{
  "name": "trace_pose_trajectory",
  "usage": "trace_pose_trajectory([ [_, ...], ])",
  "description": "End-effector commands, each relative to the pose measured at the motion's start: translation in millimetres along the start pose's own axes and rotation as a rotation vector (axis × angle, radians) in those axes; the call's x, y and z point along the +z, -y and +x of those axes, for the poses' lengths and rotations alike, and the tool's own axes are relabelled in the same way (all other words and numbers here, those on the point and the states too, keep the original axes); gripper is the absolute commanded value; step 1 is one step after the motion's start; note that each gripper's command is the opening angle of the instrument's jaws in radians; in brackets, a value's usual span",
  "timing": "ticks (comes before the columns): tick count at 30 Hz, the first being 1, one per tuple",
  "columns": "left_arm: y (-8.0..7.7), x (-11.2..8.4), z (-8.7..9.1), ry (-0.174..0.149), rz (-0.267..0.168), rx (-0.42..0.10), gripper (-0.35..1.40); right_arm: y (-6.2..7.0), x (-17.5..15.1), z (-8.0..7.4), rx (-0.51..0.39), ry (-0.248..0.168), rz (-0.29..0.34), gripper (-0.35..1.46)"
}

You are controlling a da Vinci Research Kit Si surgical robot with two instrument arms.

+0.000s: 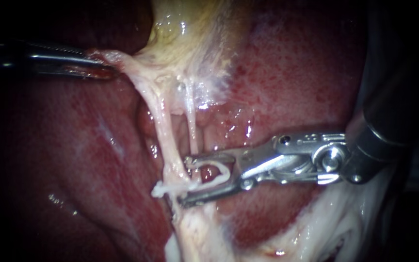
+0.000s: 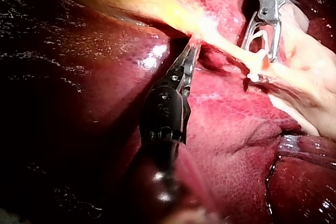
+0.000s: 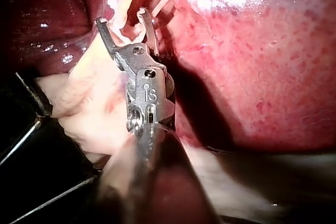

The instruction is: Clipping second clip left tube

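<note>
L instrument (image 1: 106,68) shaft lost in dark; R instrument (image 3: 122,19) shaft blurred nr cam.

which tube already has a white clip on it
The left tube, the thicker one: a white clip crosses it by the right instrument. The thin tube beside it looks bare.

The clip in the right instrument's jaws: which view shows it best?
Endoscope view: the clip lies side-on, its open curve plain. Left wrist view shows it small and far; right wrist view, mixed with pale tissue.

Surgical bench — wet liver (image 1: 73,155), yellowish gallbladder (image 1: 190,34), left instrument (image 1: 107,67), right instrument (image 1: 184,182) holding clip (image 1: 226,171).
</note>
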Motion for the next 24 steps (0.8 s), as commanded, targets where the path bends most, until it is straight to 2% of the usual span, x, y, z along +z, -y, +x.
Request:
trace_pose_trajectory([
  [1,0.0,0.0,0.0,0.000,0.000,0.000,-0.35,-0.1,0.2,-0.1,0.001,0.002,0.005,0.49],
  [4,0.0,0.0,0.0,0.000,0.000,0.000,-0.35,-0.5,0.7,-0.4,0.012,0.004,0.025,0.49],
  [8,0.0,0.0,0.0,0.000,0.000,0.000,-0.35,-0.8,1.4,-0.8,0.022,-0.015,0.062,0.49],
  [14,0.0,0.0,0.0,0.000,0.000,0.000,-0.35,-1.2,2.8,-0.6,0.033,-0.040,0.130,0.49],
  [24,0.0,0.1,0.1,0.000,0.001,0.000,-0.35,-1.6,3.9,0.4,0.058,-0.095,0.154,0.49],
])
